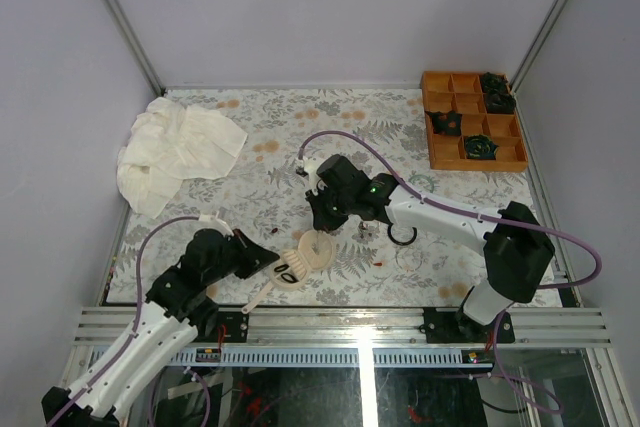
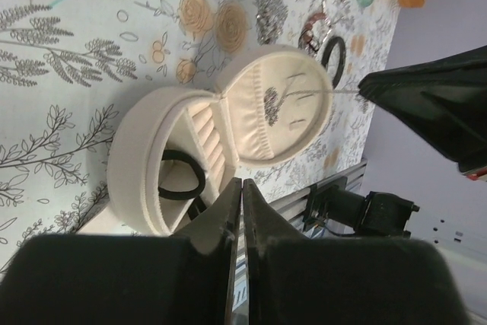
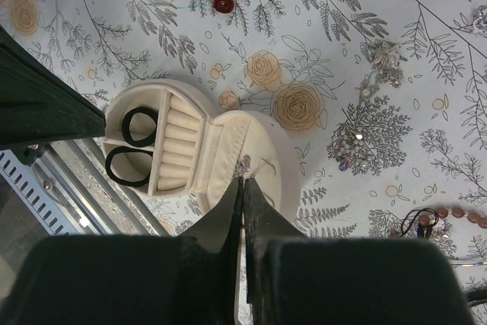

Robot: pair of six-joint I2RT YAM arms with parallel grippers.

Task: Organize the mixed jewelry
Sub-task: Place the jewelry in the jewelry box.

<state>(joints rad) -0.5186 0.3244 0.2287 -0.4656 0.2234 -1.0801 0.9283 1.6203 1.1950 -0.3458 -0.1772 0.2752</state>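
A floral-patterned tabletop (image 1: 260,107) carries a cream round case (image 3: 179,87) near the middle of its near edge, with the lid (image 3: 266,142) folded open. Two black rings (image 3: 129,165) lie in the case's compartments beside a ridged cushion. The right arm's (image 1: 440,212) jaws are pressed together over the open lid. They seem to pinch a tiny silvery piece (image 3: 243,164) at their tips, though it is too small to be sure. The left arm's (image 1: 150,322) jaws are closed with nothing between them, just beside the case.

More loose jewelry lies on the tabletop around the case: a reddish-brown bead (image 3: 222,4), glittery clusters (image 3: 384,58) and a string of brown beads (image 3: 460,215). An orange compartment tray (image 1: 440,152) sits in the far right corner. A crumpled white cloth (image 1: 175,147) lies near the far left corner.
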